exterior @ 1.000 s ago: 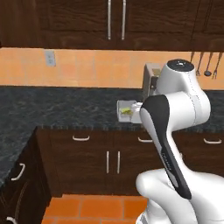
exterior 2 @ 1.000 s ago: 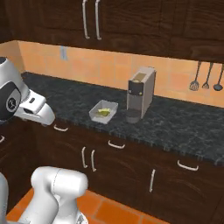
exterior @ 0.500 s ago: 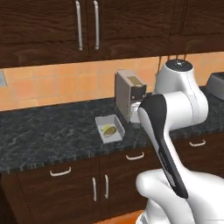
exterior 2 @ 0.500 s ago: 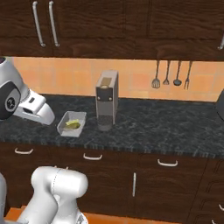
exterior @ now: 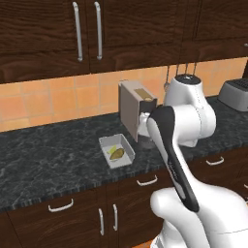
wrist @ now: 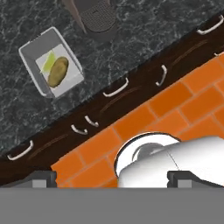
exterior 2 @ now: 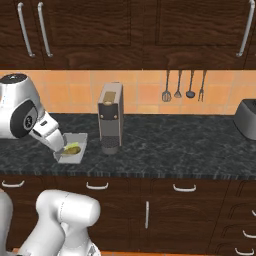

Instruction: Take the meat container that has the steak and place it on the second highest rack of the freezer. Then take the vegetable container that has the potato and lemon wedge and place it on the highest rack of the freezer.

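The vegetable container [exterior: 116,151], a shallow light grey open box, sits on the dark speckled counter [exterior: 43,164] close to its front edge. Inside lie the potato [exterior: 116,154], brown-tan and oval, and the lemon wedge [exterior: 112,149], a pale yellow-green sliver touching the potato on the side nearer the wall. In the hand view the same box [wrist: 51,62] shows from above with the potato [wrist: 57,71] and wedge [wrist: 48,62] resting on its floor.

Just beside the box, toward the right, stands a tall grey coffee machine [exterior: 135,115] with a round dark drip tray at its foot; box and machine stand apart, not touching. Four utensils [exterior 2: 178,86] hang on the orange tiled wall further right, and a toaster [exterior 2: 246,119] sits at the counter's far right end.

The gripper [wrist: 112,178] hangs over the orange floor tiles in front of the dark wood cabinets [exterior 2: 145,212], its two fingertips set wide apart, released, with nothing between them
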Motion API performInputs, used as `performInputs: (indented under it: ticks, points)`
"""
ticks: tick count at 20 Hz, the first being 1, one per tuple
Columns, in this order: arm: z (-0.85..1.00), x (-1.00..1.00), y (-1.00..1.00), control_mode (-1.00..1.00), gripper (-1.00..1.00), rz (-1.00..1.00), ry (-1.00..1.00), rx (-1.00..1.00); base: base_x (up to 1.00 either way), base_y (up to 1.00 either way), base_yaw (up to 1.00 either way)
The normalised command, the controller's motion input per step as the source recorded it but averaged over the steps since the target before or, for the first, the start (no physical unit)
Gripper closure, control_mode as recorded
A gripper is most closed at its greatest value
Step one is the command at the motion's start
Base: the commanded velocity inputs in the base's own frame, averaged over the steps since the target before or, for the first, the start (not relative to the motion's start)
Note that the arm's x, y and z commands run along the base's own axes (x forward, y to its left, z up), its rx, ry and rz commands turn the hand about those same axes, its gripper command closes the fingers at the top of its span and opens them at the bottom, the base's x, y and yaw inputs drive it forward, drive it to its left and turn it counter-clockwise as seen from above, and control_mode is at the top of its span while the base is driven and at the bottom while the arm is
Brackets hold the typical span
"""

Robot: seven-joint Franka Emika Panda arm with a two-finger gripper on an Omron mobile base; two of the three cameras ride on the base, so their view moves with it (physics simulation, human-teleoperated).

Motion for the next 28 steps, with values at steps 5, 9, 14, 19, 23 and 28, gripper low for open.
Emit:
performInputs:
  ticks: [5, 9, 14, 19, 23, 28]
  points:
    - [-0.95, 0.94, 0.1, -1.0, -1.0, -0.29, 0.03, 0.13, 0.0, 0.0, 0.0]
    - [-0.91, 0.91, 0.24, -1.0, -1.0, -0.26, 0.0, 0.0, 0.0, 0.0, 0.0]
    - [-0.55, 0.75, 0.03, -1.0, -1.0, -0.15, 0.0, 0.0, 0.0, 0.0, 0.0]
    - [-0.45, 0.78, 0.23, -1.0, -1.0, -0.02, 0.08, 0.0, 0.0, 0.0, 0.0]
    - [-0.33, 0.64, 0.15, -1.0, -1.0, 0.01, 0.15, 0.01, 0.0, 0.0, 0.0]
    - [-0.27, 0.69, 0.15, -1.0, -1.0, 0.0, 0.16, 0.0, 0.0, 0.0, 0.0]
